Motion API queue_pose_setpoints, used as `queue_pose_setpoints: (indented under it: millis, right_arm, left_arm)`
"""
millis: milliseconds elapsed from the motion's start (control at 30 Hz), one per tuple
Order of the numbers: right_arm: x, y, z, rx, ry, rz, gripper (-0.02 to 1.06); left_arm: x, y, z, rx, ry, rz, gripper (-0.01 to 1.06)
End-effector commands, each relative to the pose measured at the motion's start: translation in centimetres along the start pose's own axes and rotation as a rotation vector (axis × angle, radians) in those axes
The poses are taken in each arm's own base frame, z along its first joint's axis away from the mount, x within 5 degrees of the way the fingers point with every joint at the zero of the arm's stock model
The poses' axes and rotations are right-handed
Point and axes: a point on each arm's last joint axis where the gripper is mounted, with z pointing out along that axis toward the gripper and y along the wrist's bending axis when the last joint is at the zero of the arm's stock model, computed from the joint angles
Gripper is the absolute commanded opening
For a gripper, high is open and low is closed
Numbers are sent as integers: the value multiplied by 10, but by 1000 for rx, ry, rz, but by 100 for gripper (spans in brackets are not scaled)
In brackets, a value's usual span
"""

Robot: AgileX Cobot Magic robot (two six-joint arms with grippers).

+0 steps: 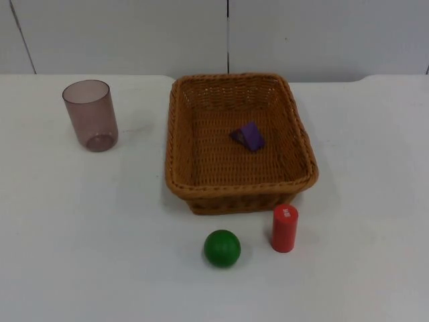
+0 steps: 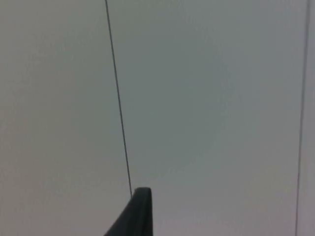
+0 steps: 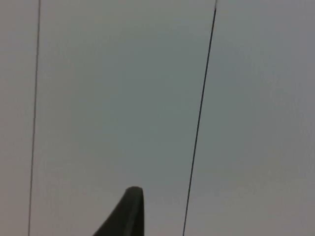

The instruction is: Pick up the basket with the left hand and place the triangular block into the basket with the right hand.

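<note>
Wicker is our landmark: the brown basket sits flat on the white table, hard up toward the grey partition wall, and the purple triangular block already lies inside it, a little toward the wall side of the basket's floor. So by our reading the placing is done, with the basket not lifted by anything. Each wrist camera faces the wall panels, with one black fingertip of the left gripper and one of the right gripper at the edge — we cannot tell how far open either is, and we see nothing held in either; both arms are moving, away from the basket. What could go wrong from here? If the left arm comes in for the rim, the red cylinder stands just beside the basket's front right corner and the green ball lies near the front edge — a low approach from that side could tip the one and send the other rolling. A lopsided grip on one rim would tilt the basket and slide the loose block to a wall, or out. The purple tinted cup, well apart to the basket's left, looks safe unless the arm sweeps wide.
</note>
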Motion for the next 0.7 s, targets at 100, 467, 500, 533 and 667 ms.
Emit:
queue_pose_setpoints:
  millis: [100,467,500,533,667]
  right_arm:
    - [1,7,-49,-50,-46,46,105]
    - [9,20,-129,-132,-204,-34,105]
    - [11,21,-137,-127,-216,-41,105]
    - [14,21,-146,-126,-226,-46,105]
    - [20,20,-152,-144,-195,-53,105]
  left_arm:
    - [-3,-4,-79,34,-95,6,101]
    - [26,-22,-204,-28,-236,89,101]
    - [28,-25,-212,-16,-258,90,101]
    - [30,-27,-219,1,-276,82,101]
    - [43,-31,-237,36,-258,105,101]
